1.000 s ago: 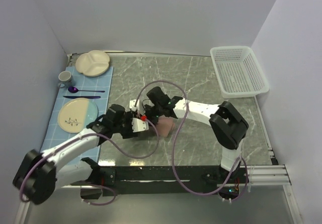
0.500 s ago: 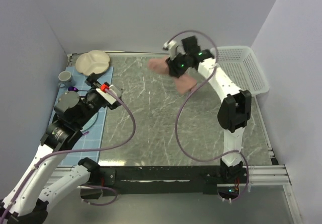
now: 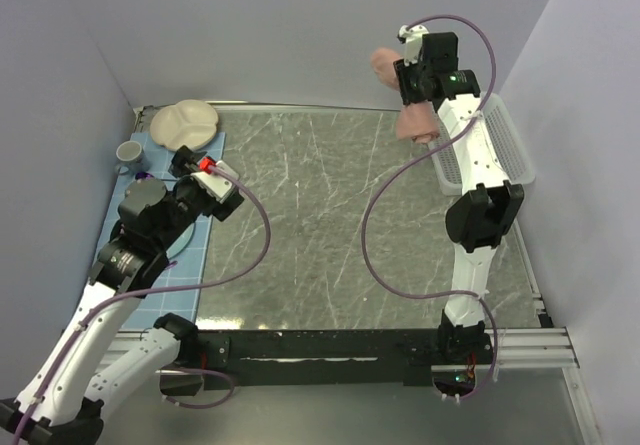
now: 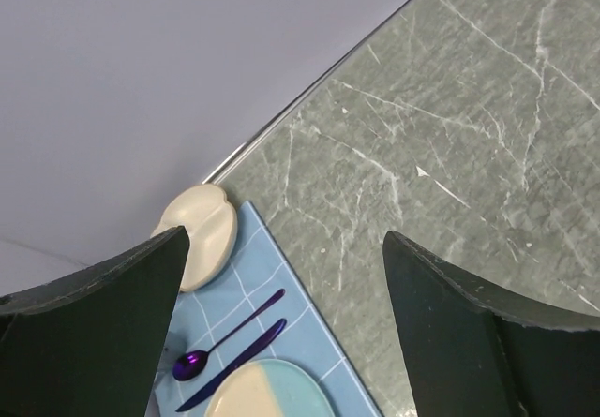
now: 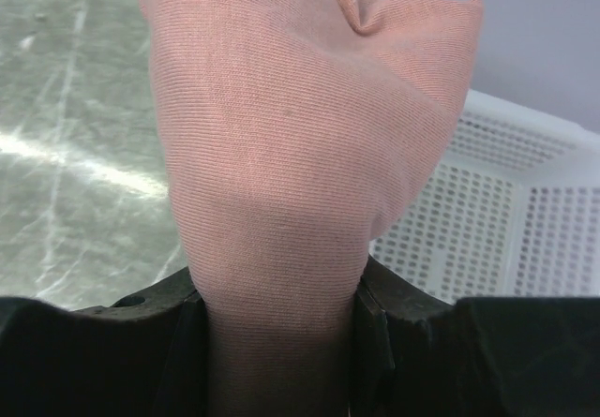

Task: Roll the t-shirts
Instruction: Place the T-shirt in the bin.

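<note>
Right wrist: right gripper [image 5: 279, 328] clamps t-shirt [image 5: 300, 136].

Showing plain pink on the t-shirt [image 5: 281, 136], white on the basket [image 5: 506, 211]. Showing white-veined grey-green on the table [image 4: 450, 155], blue checks on the mat [image 4: 281, 276].

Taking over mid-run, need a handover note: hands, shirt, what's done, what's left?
Left hand: open, empty, hovering over the table's left side by the blue mat.
Right hand: shut on the pink t-shirt, held high in the air beside the white basket.
Shirt: bunched into a compact bundle that looks rolled, off the table, not in the basket.
Done: apparently the roll, plus the pickup.
Left: probably set the bundle into the basket and release. No other shirt in view.
</note>
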Robot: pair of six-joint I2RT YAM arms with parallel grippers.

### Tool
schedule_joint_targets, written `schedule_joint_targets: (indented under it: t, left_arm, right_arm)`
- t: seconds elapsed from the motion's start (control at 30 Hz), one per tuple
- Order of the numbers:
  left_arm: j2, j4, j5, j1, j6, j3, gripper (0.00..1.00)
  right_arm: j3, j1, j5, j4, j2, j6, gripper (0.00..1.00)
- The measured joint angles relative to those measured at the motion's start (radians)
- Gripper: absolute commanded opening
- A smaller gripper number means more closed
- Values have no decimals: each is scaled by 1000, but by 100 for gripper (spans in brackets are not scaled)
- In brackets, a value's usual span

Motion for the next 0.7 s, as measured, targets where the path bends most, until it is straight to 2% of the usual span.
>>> schedule_joint_targets:
  t: [0.07,0.2,0.53,0.7]
  left_arm:
    - [19,9,13,18,-13,0,91]
    - [71,35,28,34,-34,-1,91]
    - [129,37,66,36,-60,-5,91]
    - [138,33,79,36,-63,-5,91]
  right_arm:
    - [-12,-6,39,7,3,6,9]
    - [-83,-35,86,31,3,31,0]
    - [-92,-78,129,52,90,29,0]
    - [-174,-115,149,142,93,-10,0]
